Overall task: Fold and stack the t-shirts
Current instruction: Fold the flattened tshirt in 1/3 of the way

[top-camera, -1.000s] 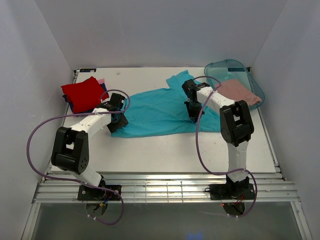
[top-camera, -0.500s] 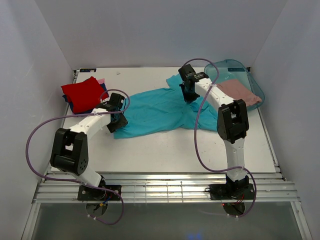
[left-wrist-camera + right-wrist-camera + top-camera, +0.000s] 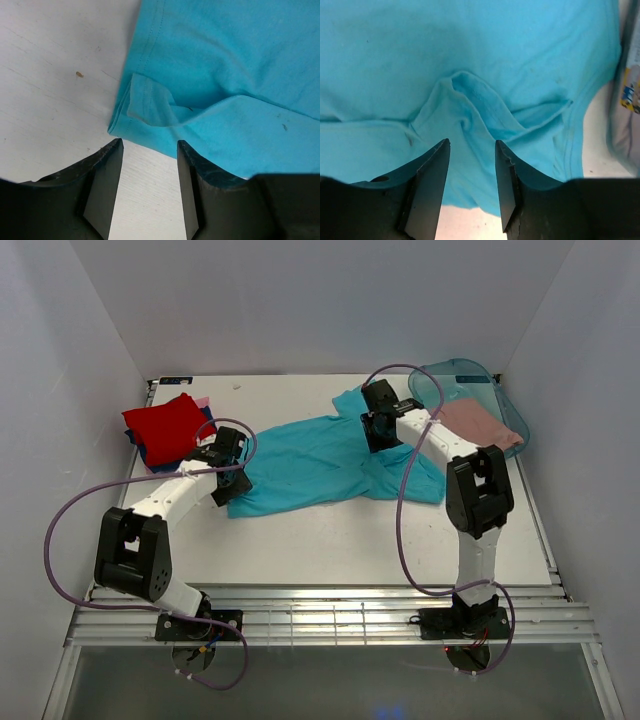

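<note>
A large teal t-shirt [image 3: 310, 460] lies spread and wrinkled across the middle of the table. My left gripper [image 3: 233, 490] hovers open at its near-left corner. In the left wrist view the folded-over hem corner [image 3: 145, 107] lies just beyond the left gripper [image 3: 149, 165], with bare table between the fingers. My right gripper [image 3: 372, 438] is open over the shirt's far right part. Under the right gripper [image 3: 471, 165] in its wrist view, the cloth [image 3: 395, 75] rises in a pinched ridge [image 3: 465, 117]. A red t-shirt [image 3: 168, 427] tops a small stack at the far left. A dusty-pink one [image 3: 480, 422] lies in the tub.
The translucent teal tub [image 3: 455, 375] sits at the far right corner; its edge [image 3: 630, 100] shows beside the shirt in the right wrist view. Dark blue and pink cloth peek from under the red shirt. White walls enclose the table [image 3: 330, 540] on three sides.
The right gripper carried the teal shirt's cloth toward the far side, then opened and let it go. The shirt's near-right part shifted. The left gripper barely moved.
</note>
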